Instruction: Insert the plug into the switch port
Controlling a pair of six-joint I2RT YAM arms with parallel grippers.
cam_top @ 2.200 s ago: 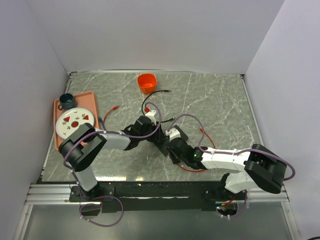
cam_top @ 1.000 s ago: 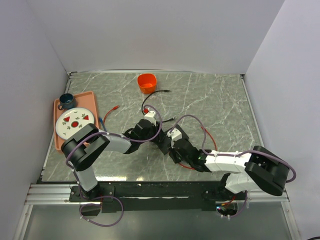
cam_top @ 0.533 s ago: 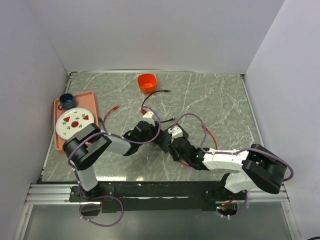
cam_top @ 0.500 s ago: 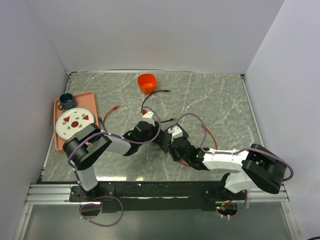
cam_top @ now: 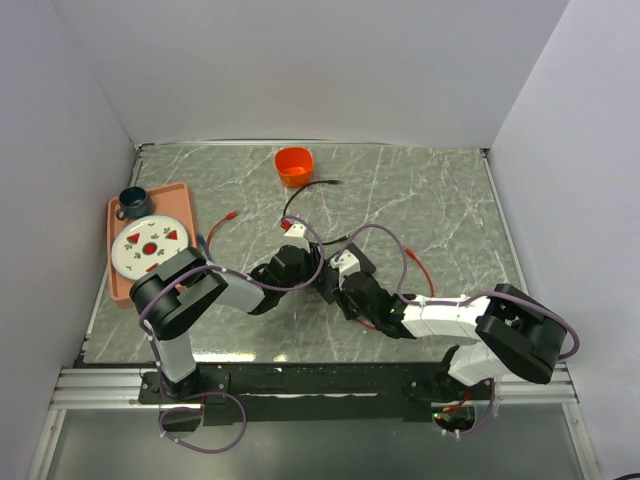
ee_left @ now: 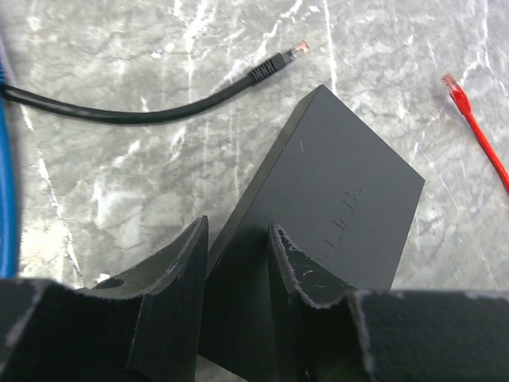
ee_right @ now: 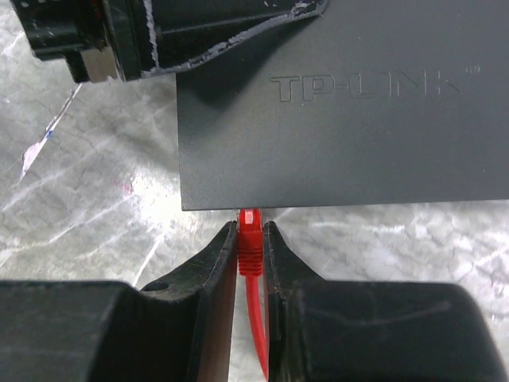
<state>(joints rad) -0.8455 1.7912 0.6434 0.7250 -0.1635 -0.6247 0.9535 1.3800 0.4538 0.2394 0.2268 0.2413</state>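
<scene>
While the left gripper (ee_left: 237,232) holds the black box (ee_left: 342,191) steady in the middle of the table (cam_top: 450,200), the right gripper (ee_right: 250,232) pinches the red plug (ee_right: 250,248), tip at the box's edge, so next it likely needs a straight push into the hidden switch port.

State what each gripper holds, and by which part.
Right gripper pinches the red plug by its sides. Left gripper clamps the black switch box at one end.

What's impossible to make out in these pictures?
- Switch port: right wrist view, hidden under the edge of the black box; the red plug ends there.
- Box's near end: left wrist view, behind the left tool.
- Whole black box: top view, mostly under left arm and right arm.
</scene>
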